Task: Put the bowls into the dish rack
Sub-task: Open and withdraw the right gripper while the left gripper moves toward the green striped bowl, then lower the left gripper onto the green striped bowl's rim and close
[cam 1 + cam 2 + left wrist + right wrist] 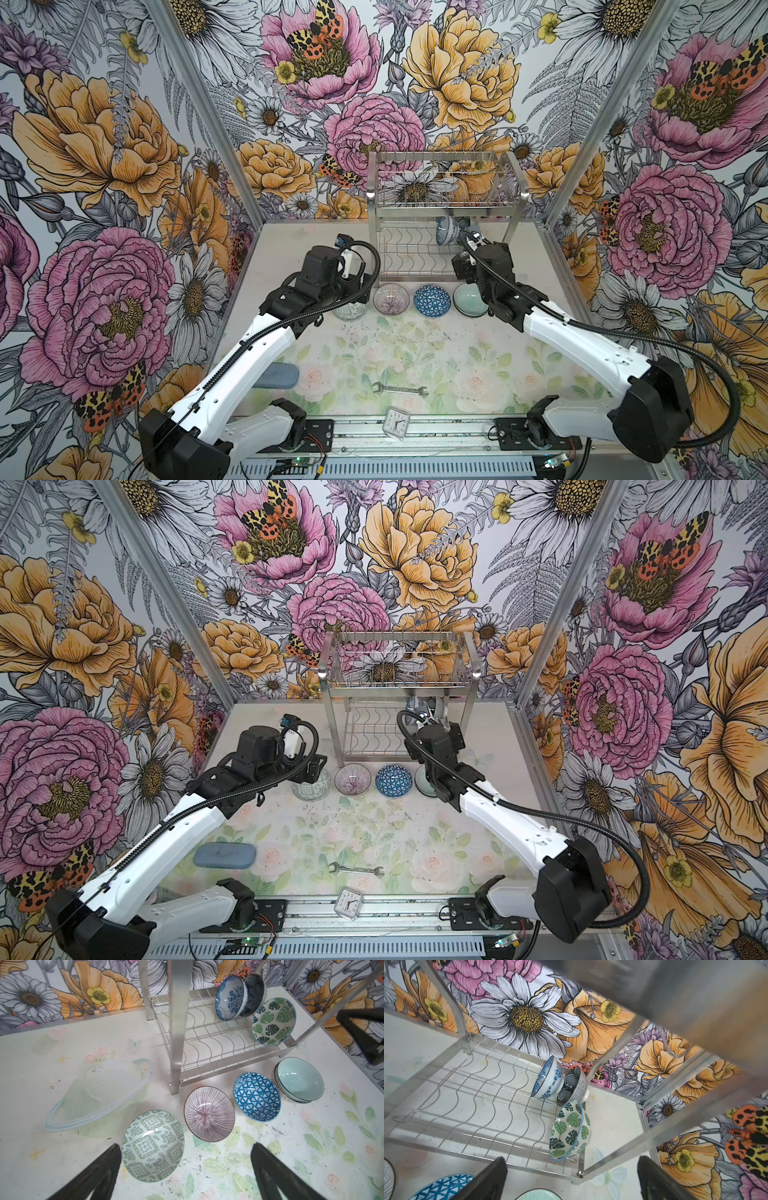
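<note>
The dish rack (446,212) (398,690) stands at the back. On its lower wavy tier lean a blue floral bowl (231,998) (548,1081), a dark grey bowl (255,989) (572,1086) and a green-leaf bowl (274,1021) (570,1130). On the table in front lie a green-patterned bowl (152,1146) (311,787), a striped bowl (209,1113) (390,298), a blue-triangle bowl (257,1096) (432,299) and a celadon bowl (299,1081) (469,301) nested in another. My left gripper (186,1151) hangs open and empty above the green-patterned bowl. My right gripper (572,1162) is open and empty at the rack's right front corner, just off the leaf bowl.
A clear glass lid (99,1093) lies on the table left of the rack's front leg (176,1043). Nearer the front edge are a grey-blue case (224,855), a wrench (400,390) and a small clock (397,423). Floral walls close three sides.
</note>
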Tool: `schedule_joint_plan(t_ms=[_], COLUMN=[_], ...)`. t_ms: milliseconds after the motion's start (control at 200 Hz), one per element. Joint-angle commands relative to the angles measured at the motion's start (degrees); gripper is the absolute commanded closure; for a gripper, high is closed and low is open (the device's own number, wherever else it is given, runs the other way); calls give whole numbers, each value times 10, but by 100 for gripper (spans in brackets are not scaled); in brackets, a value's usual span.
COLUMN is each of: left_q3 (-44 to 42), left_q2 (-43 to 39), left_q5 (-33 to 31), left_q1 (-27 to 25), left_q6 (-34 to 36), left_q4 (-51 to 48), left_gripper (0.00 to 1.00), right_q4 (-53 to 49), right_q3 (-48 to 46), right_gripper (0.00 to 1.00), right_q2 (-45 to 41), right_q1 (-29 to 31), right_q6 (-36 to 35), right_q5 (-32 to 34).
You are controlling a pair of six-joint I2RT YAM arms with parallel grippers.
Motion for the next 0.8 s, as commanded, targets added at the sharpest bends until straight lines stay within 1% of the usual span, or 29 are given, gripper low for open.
schedule_joint_plan(t_ms=[0,125,355,560,691,716,796], left_q3=[16,36,106,171,225,238,272], left_q2=[37,97,221,315,382,412,451], left_q5=[-33,-15,17,36,53,57,64], left_q1=[-45,-76,-127,-159,-175,-177,-183], left_q6=[-39,-61,-68,-80,-81,-81,-81], left_q4=[42,73,74,75,75,75,75], left_gripper=[1,1,1,1,4,5,8], right_q4=[-24,-45,-91,-99,-97,-98,-99], right_q3=[-28,-37,-42,-65,-77,-79,-83], right_gripper=[0,0,0,0,0,0,0], right_q2=[-48,-76,-87,-102,-105,-106,-111], right_q1=[-32,-45,-69,-89,-108,-111,-123], right_q6=[74,77,105,119,127,129,129], right_q5=[-68,-74,-79,-76,-82,-83,-88])
